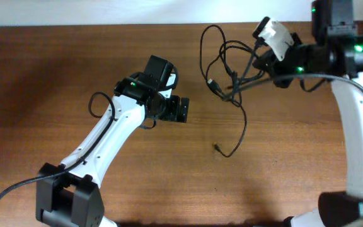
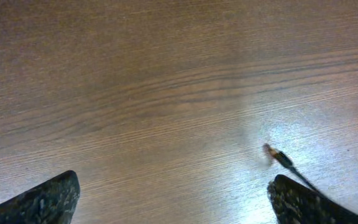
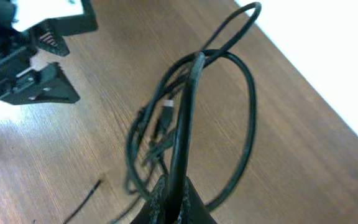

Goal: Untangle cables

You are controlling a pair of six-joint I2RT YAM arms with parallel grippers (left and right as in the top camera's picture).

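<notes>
The cables (image 1: pixel 227 75) hang as a tangle of thin black loops over the back right of the table. One loose tail runs forward to a small plug (image 1: pixel 217 149). My right gripper (image 1: pixel 253 69) is shut on a strand at the tangle's right side. In the right wrist view the strand runs up from between the closed fingertips (image 3: pixel 176 200) into the bundle of cables (image 3: pixel 166 124), lifted high above the table. My left gripper (image 1: pixel 181 110) hovers open over bare wood, left of the tangle. In the left wrist view its fingers (image 2: pixel 48 199) stand wide apart, and the plug (image 2: pixel 277 155) lies near the right finger.
The wooden table (image 1: pixel 55 69) ends at a white wall along the back edge (image 3: pixel 328 56). The left arm (image 3: pixel 30 68) shows at the top left of the right wrist view. A thicker black arm wire (image 1: pixel 96 101) loops beside the left arm.
</notes>
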